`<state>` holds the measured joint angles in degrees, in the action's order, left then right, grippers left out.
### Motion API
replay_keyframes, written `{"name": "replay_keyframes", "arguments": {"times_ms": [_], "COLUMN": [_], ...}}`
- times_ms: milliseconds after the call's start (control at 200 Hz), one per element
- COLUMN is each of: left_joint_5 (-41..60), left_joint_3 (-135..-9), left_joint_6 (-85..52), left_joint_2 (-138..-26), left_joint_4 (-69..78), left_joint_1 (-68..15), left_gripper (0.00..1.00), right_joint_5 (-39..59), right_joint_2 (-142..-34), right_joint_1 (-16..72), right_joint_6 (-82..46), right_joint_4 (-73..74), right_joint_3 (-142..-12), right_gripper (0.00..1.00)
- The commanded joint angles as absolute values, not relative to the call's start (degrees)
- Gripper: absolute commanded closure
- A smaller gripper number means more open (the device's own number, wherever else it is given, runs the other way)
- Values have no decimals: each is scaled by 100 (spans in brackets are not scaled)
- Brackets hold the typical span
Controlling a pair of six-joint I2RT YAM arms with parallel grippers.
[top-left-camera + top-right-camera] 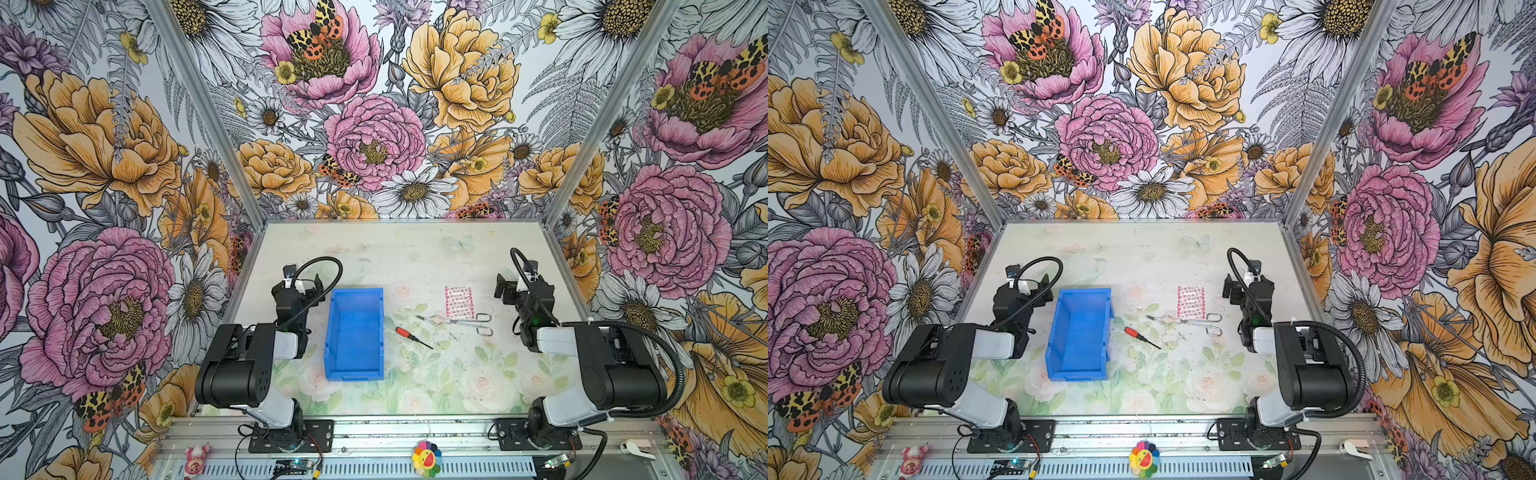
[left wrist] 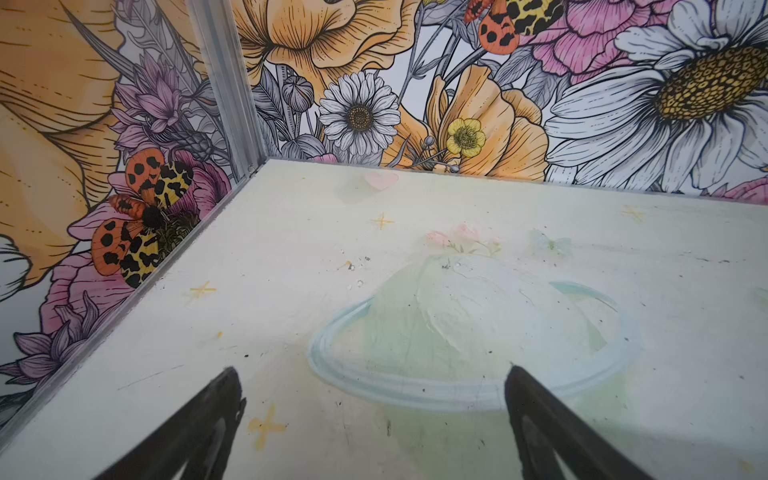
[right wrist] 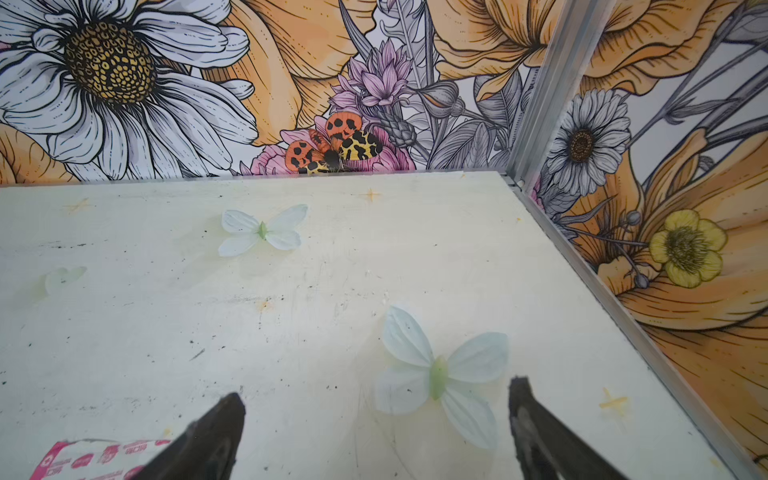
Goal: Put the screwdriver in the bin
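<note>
No pickup yet. Lying flat on the counter (image 1: 415, 257), near the right wall of the bin (image 1: 354, 332) but not touching it: the screwdriver (image 1: 404, 333), red handle toward the bin, thin shaft angled away toward the near edge. Probably best pinched across the handle, thicker than the shaft and clear of the wall. Poised at either side, neither near the tool: left gripper (image 2: 372, 369) by the bin's far left corner, fingers spread wide over bare counter, holding nothing; right gripper (image 3: 376, 387) likewise spread wide and empty, with a red-printed packet (image 3: 83, 457) just beside one finger. Worth minding on a reach from the right: wire tongs (image 1: 457, 322), lying between that gripper and the screwdriver. Bin upright, open-topped and empty inside, ready for a plain drop from above
</note>
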<state>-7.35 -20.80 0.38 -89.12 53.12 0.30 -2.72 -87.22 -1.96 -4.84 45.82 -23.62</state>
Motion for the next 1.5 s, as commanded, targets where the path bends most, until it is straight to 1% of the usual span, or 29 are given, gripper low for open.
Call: {"name": "replay_keyframes", "arguments": {"times_ms": [0,1011,1096,1146,1241,1306,1396,1496], "left_joint_5": [-562,-587,-705,-810,-919,-1001,-1479,-1802], "left_joint_3": [-2171,-2119,-1975,-1958,-2165,-2339,-2376,-2735], "left_joint_6": [0,0,-9,-13,-116,-132,-2,-160], "left_joint_2": [-8872,-8832,-8616,-8367,-7723,-7395,-7050,-6756], "left_joint_4": [5339,5404,5511,5338,4269,3458,3009,1984], "left_joint_1": [68,62,37,8,0,-27,-318,-639], "left_gripper": [1,1,1,1,1,1,1,1], "right_joint_5": [-299,-298,-272,-293,-492,-789,-1308,-1515], "right_joint_2": [-8772,-8737,-8458,-8262,-7885,-7689,-7595,-7489], "right_joint_1": [-168,-167,-150,-128,-50,93,426,791], "right_joint_6": [-455,-431,-413,-413,-587,-688,-739,-994], "right_joint_4": [4780,4757,4116,3695,2750,1624,89,-878], "right_joint_3": [-2325,-2331,-2550,-2675,-2915,-3345,-4004,-4484], "right_gripper": [0,0,1,0,0,0,0,0]}}
